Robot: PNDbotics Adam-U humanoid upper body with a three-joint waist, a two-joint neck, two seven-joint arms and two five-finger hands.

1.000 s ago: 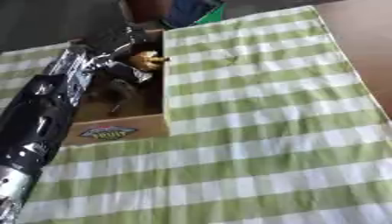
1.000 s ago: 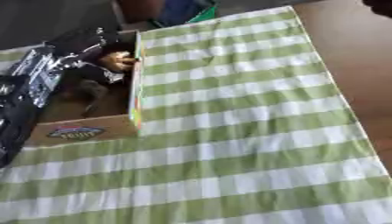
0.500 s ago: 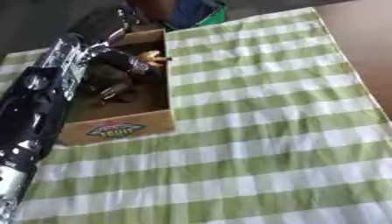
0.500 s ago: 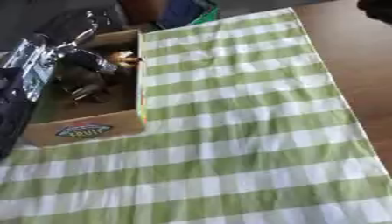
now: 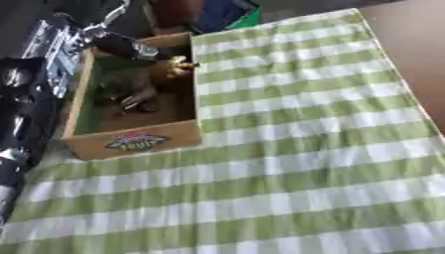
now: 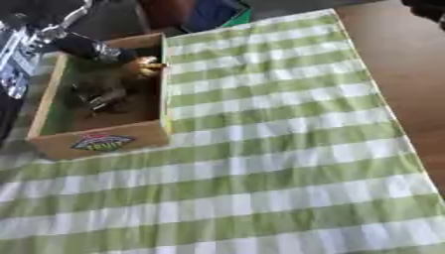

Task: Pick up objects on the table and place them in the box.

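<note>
A cardboard box (image 5: 135, 143) with a printed label stands on the left of the green checked cloth (image 5: 295, 149). Inside it lie a dark brown figure (image 5: 128, 97) and a yellow-brown toy (image 5: 174, 65), the toy against the box's right wall. My left hand (image 5: 126, 46) hovers over the box's far left corner with its dark fingers stretched toward the yellow-brown toy, just short of it, open. A dark shape in the upper right corner of the right eye view is my right hand (image 6: 426, 7); little of it shows.
My black and silver left arm (image 5: 31, 94) runs along the box's left side. A bare brown tabletop (image 6: 408, 74) borders the cloth on the right. Blue and green things (image 5: 224, 14) lie beyond the far edge.
My left arm has risen, its hand still over the box, so more of the inside of the box now shows. The yellow-brown toy stays by the right wall.
</note>
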